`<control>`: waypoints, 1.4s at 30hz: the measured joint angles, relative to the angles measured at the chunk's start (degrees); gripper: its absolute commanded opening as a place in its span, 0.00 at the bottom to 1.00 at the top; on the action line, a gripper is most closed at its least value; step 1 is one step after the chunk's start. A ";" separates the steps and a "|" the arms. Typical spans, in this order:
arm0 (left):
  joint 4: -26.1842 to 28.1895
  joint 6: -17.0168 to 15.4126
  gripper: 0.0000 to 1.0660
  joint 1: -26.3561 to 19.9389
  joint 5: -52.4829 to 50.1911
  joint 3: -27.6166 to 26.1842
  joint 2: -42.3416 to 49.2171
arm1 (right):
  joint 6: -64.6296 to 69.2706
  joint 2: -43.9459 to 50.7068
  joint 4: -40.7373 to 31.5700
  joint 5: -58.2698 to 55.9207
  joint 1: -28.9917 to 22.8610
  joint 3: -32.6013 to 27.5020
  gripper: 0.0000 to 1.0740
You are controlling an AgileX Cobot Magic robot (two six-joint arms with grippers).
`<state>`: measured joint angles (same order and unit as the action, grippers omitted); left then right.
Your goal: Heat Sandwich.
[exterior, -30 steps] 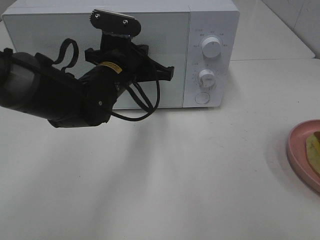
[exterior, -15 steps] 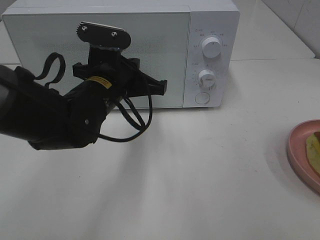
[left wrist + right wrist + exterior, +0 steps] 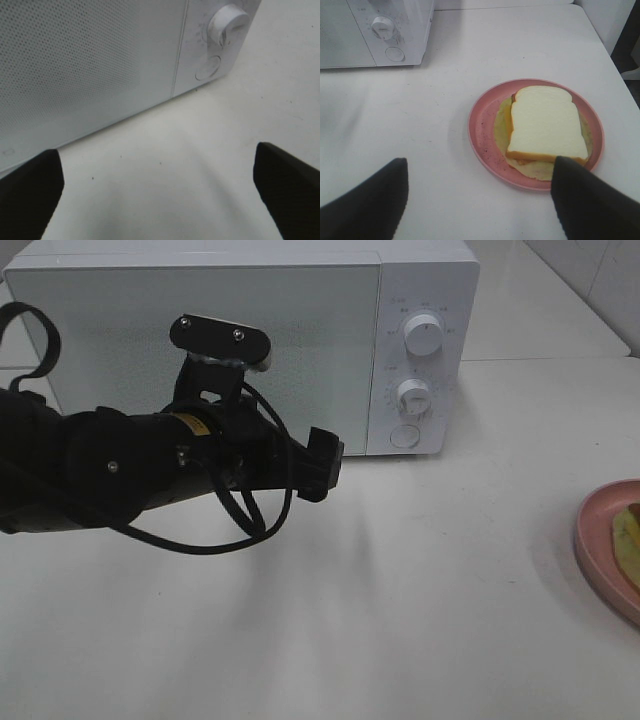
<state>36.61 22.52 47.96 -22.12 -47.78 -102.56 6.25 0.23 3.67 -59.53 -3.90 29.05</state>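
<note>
Microwave (image 3: 240, 340) at back-left – sandwich (image 3: 547, 125) on plate (image 3: 482, 127), far right w/ table (image 3: 420, 590) between

Both end effectors (image 3: 160, 190) (image 3: 480, 200) agape, empty

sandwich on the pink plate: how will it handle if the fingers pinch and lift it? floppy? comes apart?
The sandwich is probably soft: its white top slice looks like plain bread, so a pinch would likely dent it. The pale layer spreads past the bread onto the pink plate, so it may sag or slide out. Stacked loose layers could shift when lifted.
</note>
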 measured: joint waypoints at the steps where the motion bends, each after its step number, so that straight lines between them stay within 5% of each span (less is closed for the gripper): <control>1: 0.00 0.00 0.94 0.00 1.72 0.17 0.46 | 0.00 0.00 0.00 0.00 0.00 0.00 0.71; 12: -1.09 1.38 0.94 -5.96 26.70 0.63 7.56 | 0.00 0.00 0.00 0.00 0.00 0.00 0.71; 20: -1.83 1.20 0.94 -23.49 53.57 0.69 14.27 | 0.00 0.00 0.00 0.00 0.00 0.00 0.71; 25: -3.09 0.23 0.94 -28.99 59.93 0.69 16.67 | 0.00 0.00 0.00 0.00 0.00 0.00 0.71; 33: -11.86 -5.96 0.94 -44.40 74.14 0.69 28.13 | 0.00 0.00 0.00 0.00 0.00 0.00 0.71; 42: -26.59 -15.70 0.94 -51.62 78.72 0.86 42.11 | 0.00 0.00 0.00 0.00 0.00 0.00 0.71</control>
<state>10.03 6.82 -3.67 56.61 -46.93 -60.45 6.25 0.23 3.67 -59.53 -3.90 29.05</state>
